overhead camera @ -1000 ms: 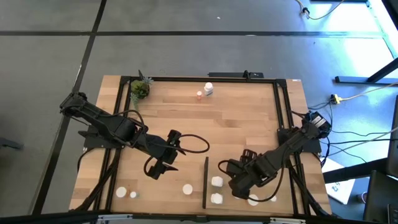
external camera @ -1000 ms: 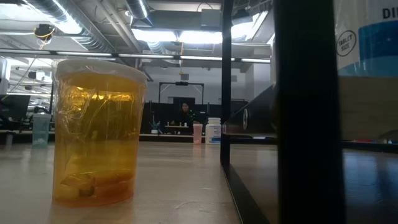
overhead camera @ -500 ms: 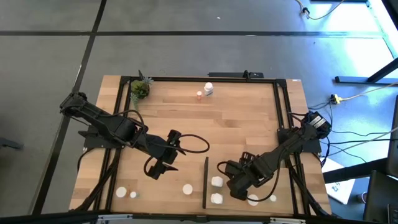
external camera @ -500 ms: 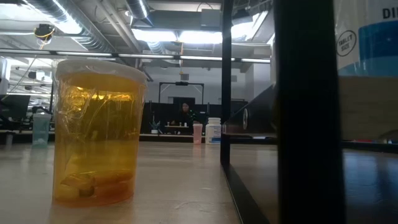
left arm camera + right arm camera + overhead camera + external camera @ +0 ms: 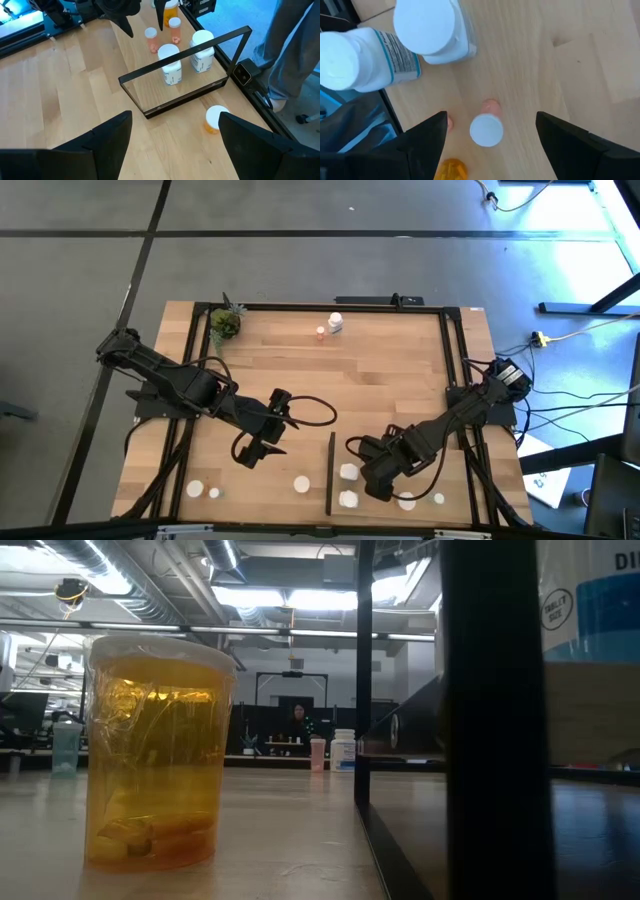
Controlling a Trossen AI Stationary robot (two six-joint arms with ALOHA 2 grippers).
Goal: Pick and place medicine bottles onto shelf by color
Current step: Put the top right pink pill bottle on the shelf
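Left gripper fingers apart, empty, parked left of shelf, waiting | three medicine bottles near front edge, unsorted | right gripper spread, empty, over shelf beside two white bottles, likely lining up a pick | vs earlier: right gripper shifted left toward them, left arm unmoved

Overhead straight down, table-level close behind orange bottle, wrists angled downward at bottles
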